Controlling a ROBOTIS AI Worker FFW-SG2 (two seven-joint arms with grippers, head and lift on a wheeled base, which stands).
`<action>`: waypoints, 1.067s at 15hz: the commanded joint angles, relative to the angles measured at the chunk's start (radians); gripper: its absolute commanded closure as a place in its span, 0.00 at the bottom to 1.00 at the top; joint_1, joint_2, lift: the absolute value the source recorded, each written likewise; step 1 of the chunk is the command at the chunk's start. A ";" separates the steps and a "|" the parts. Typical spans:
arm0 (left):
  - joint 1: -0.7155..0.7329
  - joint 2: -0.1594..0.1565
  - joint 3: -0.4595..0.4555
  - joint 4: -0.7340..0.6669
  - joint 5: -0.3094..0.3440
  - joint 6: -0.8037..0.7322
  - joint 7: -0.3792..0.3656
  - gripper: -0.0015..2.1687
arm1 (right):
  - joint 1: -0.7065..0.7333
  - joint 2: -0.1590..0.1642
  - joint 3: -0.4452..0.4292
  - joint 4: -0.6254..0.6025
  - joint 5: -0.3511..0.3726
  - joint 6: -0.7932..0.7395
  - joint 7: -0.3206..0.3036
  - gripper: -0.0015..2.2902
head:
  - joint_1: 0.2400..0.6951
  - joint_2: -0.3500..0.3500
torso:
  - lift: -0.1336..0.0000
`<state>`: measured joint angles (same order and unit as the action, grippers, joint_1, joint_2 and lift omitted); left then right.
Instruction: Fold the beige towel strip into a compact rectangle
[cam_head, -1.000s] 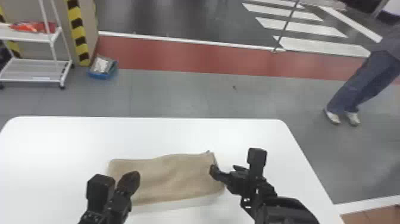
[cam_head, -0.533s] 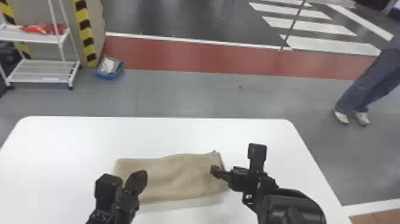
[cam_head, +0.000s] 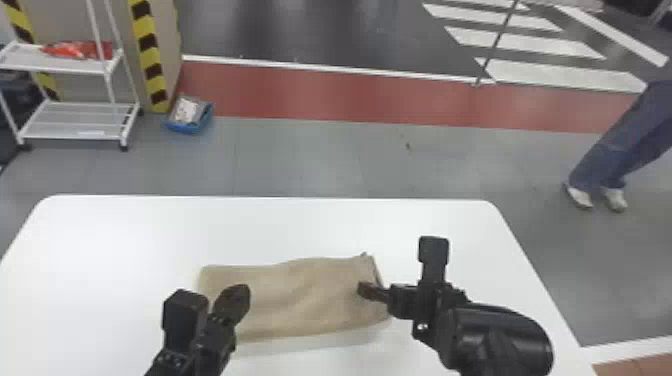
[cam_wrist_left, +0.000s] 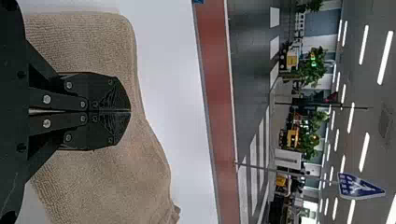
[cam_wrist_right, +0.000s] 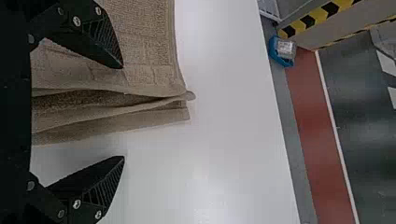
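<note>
The beige towel (cam_head: 300, 300) lies folded as a wide strip on the white table (cam_head: 280, 227). My left gripper (cam_head: 240, 295) is over its left part; in the left wrist view that gripper (cam_wrist_left: 130, 111) is shut, fingers pressed together, above the towel (cam_wrist_left: 84, 42). At the towel's right end is my right gripper (cam_head: 367, 291). In the right wrist view, this gripper (cam_wrist_right: 123, 112) stands open, one finger above the towel (cam_wrist_right: 149, 56), the other past its layered end over bare table. Whether either gripper touches the cloth I cannot tell.
Beyond the table's far edge (cam_head: 280, 197), a white shelf cart (cam_head: 75, 120) and a blue bin (cam_head: 190, 117) stand on the floor at the left. A person's legs (cam_head: 620, 140) show on the right, away from the table.
The head view has shifted a little, so the table and towel appear farther right. Against the towel, my right gripper has come slightly leftward over its end. The towel's shape looks the same.
</note>
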<state>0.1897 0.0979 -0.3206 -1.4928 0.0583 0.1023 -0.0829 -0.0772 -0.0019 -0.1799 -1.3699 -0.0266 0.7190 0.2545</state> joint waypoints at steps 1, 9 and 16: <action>-0.001 -0.001 -0.003 0.000 -0.003 0.001 0.002 0.69 | -0.001 -0.003 -0.007 0.000 -0.003 0.020 0.003 0.10 | 1.00 0.20 | 1.00; -0.001 0.003 0.003 0.002 -0.005 0.001 0.000 0.69 | -0.021 -0.003 -0.004 0.014 -0.001 0.050 0.039 0.41 | 1.00 0.20 | 1.00; -0.001 0.003 -0.002 0.002 -0.006 0.017 -0.002 0.69 | 0.068 -0.003 -0.007 -0.146 -0.065 0.121 0.071 0.49 | 1.00 0.22 | 1.00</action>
<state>0.1886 0.1013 -0.3194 -1.4912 0.0522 0.1173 -0.0844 -0.0302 -0.0047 -0.1860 -1.4640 -0.0800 0.8162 0.3245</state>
